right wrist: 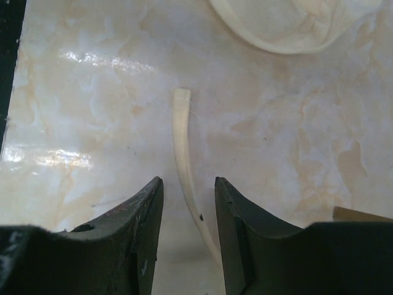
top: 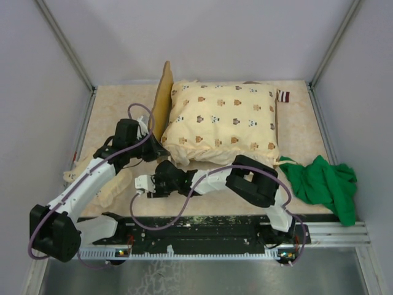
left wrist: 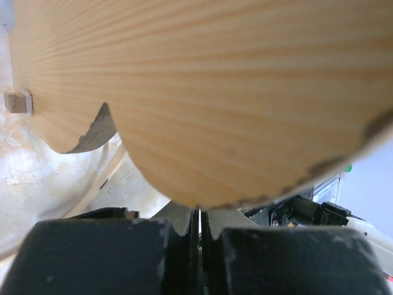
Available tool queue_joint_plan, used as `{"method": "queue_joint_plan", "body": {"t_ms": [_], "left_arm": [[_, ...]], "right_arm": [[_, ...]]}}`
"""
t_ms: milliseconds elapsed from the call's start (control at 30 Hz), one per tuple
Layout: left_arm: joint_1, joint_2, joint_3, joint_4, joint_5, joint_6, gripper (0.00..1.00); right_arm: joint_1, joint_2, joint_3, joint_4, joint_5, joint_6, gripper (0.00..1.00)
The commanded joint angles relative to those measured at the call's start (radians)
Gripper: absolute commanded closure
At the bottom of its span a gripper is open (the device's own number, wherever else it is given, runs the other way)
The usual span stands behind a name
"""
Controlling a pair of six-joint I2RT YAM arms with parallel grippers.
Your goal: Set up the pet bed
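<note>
The pet bed [top: 163,104] seems mid-positioning: the left gripper [left wrist: 199,215], jaws closed, is at its headboard [left wrist: 215,92], and the right gripper [right wrist: 187,190], narrowly parted and empty, hovers beside it, so a grip on the pale strap between its fingers likely comes next.

One light-wood pet bed frame with scalloped headboard [top: 162,101]. One cream animal-print padded quilt [top: 224,123]. One crumpled green cloth [top: 322,184], four o'clock on the worktop [top: 123,104]. One pale cream fabric piece [top: 113,190], eight o'clock. One maroon-and-white striped tag [top: 283,96], one o'clock.

Pale grey walls [top: 215,37] enclose a glossy marbled beige tabletop [top: 113,98].
</note>
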Motion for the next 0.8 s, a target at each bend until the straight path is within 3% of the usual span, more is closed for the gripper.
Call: {"method": "queue_joint_plan", "body": {"t_ms": [0,333,767], "left_arm": [[0.013,0.004,0.007,0.056,0.028,0.011,1.00],[0.024,0.040,0.004,0.077,0.046,0.019,1.00],[0.032,0.020,-0.055,0.050,0.012,0.078,1.00]], "right_arm": [[-0.002,0.058,0.088,-0.049,-0.050,0.131,0.60],[-0.002,0.060,0.075,-0.080,-0.079,0.259,0.73],[0.000,-0.111,-0.140,-0.105,-0.111,0.152,0.98]]}}
